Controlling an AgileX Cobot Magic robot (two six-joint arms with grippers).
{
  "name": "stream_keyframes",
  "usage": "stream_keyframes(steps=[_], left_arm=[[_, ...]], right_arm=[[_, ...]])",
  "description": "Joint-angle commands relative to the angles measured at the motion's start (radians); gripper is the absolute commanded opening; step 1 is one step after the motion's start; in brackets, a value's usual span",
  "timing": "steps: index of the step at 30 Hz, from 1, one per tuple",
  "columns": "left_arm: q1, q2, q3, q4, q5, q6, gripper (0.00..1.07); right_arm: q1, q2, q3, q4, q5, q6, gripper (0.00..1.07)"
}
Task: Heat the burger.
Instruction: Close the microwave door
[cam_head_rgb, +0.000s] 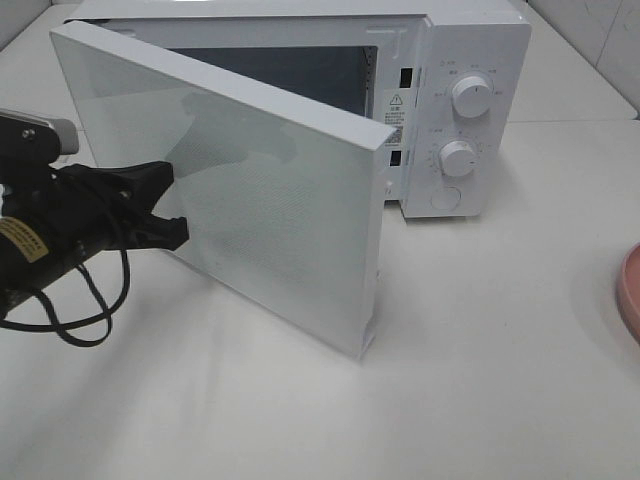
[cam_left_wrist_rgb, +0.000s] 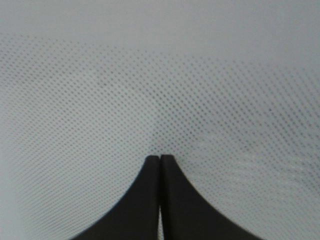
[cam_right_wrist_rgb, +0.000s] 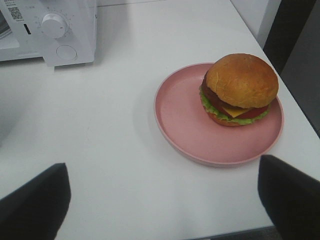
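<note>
The burger (cam_right_wrist_rgb: 240, 90), orange-brown bun over green lettuce, sits on a round pink plate (cam_right_wrist_rgb: 185, 120) in the right wrist view. My right gripper (cam_right_wrist_rgb: 162, 200) hovers open above the table short of the plate, fingers wide apart and empty. In the exterior high view only the plate's edge (cam_head_rgb: 632, 295) shows at the far right. The white microwave (cam_head_rgb: 460, 120) stands at the back with its door (cam_head_rgb: 240, 190) swung partly open. My left gripper (cam_head_rgb: 178, 205) is shut, its tips pressed against the door's dotted face (cam_left_wrist_rgb: 160, 100).
Two dials (cam_head_rgb: 470, 97) and a round button (cam_head_rgb: 446, 198) sit on the microwave's control panel. A black cable (cam_head_rgb: 80, 325) loops below the left arm. White table (cam_head_rgb: 480, 380) stretches between the microwave and the plate.
</note>
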Motion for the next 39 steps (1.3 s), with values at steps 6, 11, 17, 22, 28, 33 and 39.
stream_keyframes(steps=[6,11,17,22,28,33,39], left_arm=[[-0.096,0.068,-0.079,-0.082,-0.010,0.004,0.00],[-0.141,0.094,-0.123,-0.192,-0.009,0.003,0.00],[-0.151,0.102,-0.177,-0.244,0.018,0.003,0.00],[-0.153,0.102,-0.231,-0.327,0.034,0.003,0.00],[-0.153,0.102,-0.294,-0.365,0.140,0.023,0.00],[-0.153,0.102,-0.356,-0.372,0.198,0.091,0.00],[-0.153,0.102,-0.401,-0.435,0.251,0.136,0.00]], right_arm=[[0.002,-0.020,0.002,-0.005,-0.008,0.003,0.98],[0.002,-0.020,0.002,-0.005,-0.008,0.003,0.98],[0.002,-0.020,0.002,-0.005,-0.008,0.003,0.98],[0.002,-0.020,0.002,-0.005,-0.008,0.003,0.98],[0.002,-0.020,0.002,-0.005,-0.008,0.003,0.98],[0.002,-0.020,0.002,-0.005,-0.008,0.003,0.98],[0.002,-0.020,0.002,-0.005,-0.008,0.003,0.98]])
